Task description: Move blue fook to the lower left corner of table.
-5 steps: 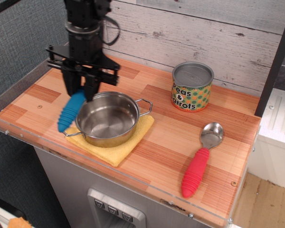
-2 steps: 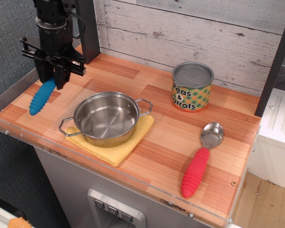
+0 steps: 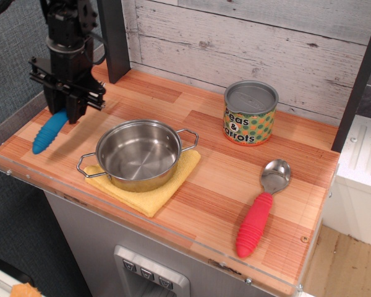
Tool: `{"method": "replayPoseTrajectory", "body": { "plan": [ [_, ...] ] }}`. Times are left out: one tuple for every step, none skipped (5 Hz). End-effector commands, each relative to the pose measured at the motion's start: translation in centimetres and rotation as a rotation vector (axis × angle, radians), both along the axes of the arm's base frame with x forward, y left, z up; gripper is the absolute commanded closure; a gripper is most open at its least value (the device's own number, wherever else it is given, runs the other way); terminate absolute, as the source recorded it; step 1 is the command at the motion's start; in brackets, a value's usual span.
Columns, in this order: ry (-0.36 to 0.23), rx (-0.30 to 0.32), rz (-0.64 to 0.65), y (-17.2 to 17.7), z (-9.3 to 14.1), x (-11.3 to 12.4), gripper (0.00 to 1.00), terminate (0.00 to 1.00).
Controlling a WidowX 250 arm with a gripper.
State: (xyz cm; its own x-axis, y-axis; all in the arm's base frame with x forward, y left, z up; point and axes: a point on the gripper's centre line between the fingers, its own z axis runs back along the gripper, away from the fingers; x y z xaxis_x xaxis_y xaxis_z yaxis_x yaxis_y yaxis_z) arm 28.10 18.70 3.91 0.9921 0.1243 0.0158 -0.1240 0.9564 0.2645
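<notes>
Over the far left part of the worktop [image 3: 235, 185], the gripper [image 3: 66, 111] is closed on the upper end of the blue fook [image 3: 48, 132]. The ribbed handle slants down toward the left rim, left of the steel pot [image 3: 139, 154] on its yellow cloth [image 3: 173, 179].

Brightness: I see an evenly lit, fairly bright frame; nothing is lost to dark.
Shadows: soft and short, under the pot [image 3: 139, 153] and the can [image 3: 250, 114].
Glare: mild highlights on the pot's rim and the spoon bowl [image 3: 276, 174]; the surface [image 3: 222, 185] rim glints faintly at 7 o'clock.
Focus: sharp mid-frame; the tool [image 3: 67, 110] at 10 o'clock looks slightly soft to me.
Distortion: none I can make out.
</notes>
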Motion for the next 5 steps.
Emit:
{"method": "replayPoseTrajectory", "body": {
  "plan": [
    [-0.001, -0.012, -0.024, 1.4, -0.2, 0.2, 1.00, 0.00],
    [-0.011, -0.022, -0.066, 1.1, -0.4, 0.3, 1.00, 0.00],
    [-0.001, -0.045, -0.055, 1.6, -0.7, 0.0, 0.00, 0.00],
    [0.010, -0.043, -0.034, 1.7, -0.9, -0.2, 0.00, 0.00],
    [0.006, -0.059, -0.041, 1.7, -1.2, -0.4, 0.00, 0.00]
  ]
}}
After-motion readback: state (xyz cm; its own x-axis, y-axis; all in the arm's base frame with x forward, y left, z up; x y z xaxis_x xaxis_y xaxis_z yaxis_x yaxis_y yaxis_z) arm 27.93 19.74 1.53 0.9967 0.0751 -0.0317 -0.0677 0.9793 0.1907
